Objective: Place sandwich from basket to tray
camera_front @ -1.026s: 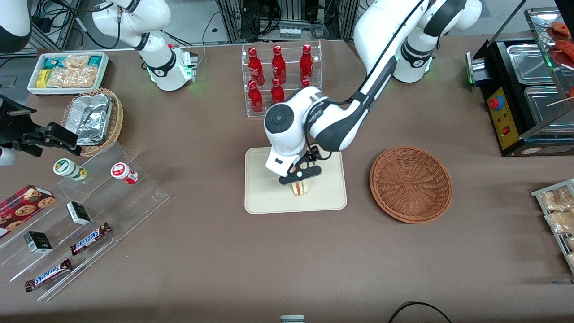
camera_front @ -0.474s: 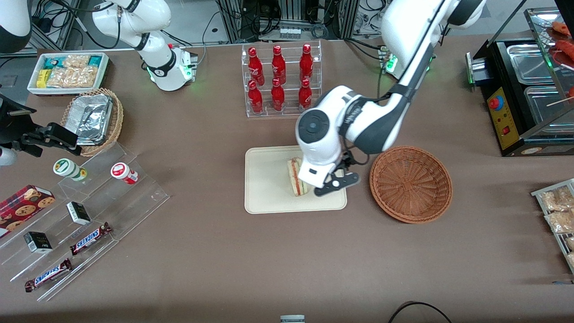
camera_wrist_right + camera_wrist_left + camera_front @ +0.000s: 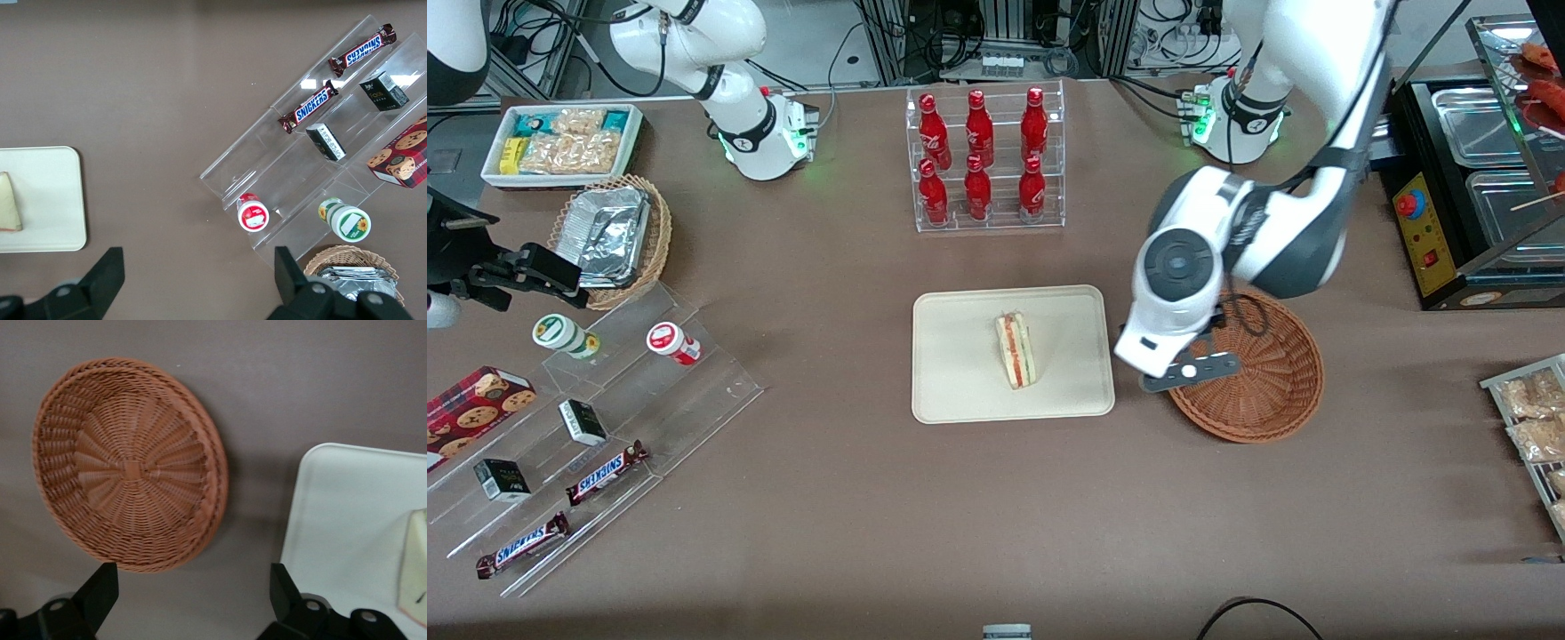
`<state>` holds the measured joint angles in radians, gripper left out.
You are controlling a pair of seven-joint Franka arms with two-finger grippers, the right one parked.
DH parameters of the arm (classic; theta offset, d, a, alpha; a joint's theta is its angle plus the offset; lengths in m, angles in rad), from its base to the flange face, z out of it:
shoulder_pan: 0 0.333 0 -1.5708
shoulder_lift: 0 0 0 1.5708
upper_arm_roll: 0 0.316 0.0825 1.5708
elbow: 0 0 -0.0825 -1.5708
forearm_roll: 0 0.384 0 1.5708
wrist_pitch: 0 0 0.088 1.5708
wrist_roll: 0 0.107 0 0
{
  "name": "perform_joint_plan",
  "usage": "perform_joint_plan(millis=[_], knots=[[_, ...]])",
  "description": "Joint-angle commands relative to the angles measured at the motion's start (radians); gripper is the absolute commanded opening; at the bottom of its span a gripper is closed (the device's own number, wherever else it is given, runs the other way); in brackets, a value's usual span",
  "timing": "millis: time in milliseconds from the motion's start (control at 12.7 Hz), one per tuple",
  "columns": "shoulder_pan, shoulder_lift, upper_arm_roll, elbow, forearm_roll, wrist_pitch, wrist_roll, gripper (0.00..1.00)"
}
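red bottles rack (image 3: 984, 160) | Snickers bars (image 3: 607, 472) | cookie box (image 3: 473, 412)

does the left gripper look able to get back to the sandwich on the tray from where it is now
Probably yes: the gripper hangs open between basket and tray, and nothing stands between it and the sandwich.

This is a robotics lab dressed up as a snack counter. White robot arm bases (image 3: 760, 133) are bolted to a brown-covered table (image 3: 827, 498), with cable bundles and metal racks (image 3: 1005, 36) at its edge. The goods look like shop stock: red soda bottles in a clear acrylic rack (image 3: 983, 160), Snickers bars on clear acrylic steps (image 3: 605, 471), and a black food-warming case with steel pans (image 3: 1467, 178). The gripper (image 3: 1190, 372) hangs over the rim of the reddish-brown woven wicker basket (image 3: 1263, 391).
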<state>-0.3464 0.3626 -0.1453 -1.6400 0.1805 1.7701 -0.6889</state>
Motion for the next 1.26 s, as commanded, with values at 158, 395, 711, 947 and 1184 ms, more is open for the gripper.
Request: perform_joint_plan(millis=[158, 395, 711, 947, 1184], knots=[[0.160, -0.218, -0.043, -0.202, -0.085, -0.009, 0.250, 1.00], [0.280, -0.280, -0.121, -0.192, -0.104, -0.127, 0.365, 1.00], [0.343, -0.320, -0.087, -0.088, -0.131, -0.320, 0.566, 1.00], [0.343, -0.355, -0.002, -0.031, -0.128, -0.380, 0.589, 1.00], [0.345, -0.373, 0.053, 0.011, -0.127, -0.388, 0.592, 1.00]])
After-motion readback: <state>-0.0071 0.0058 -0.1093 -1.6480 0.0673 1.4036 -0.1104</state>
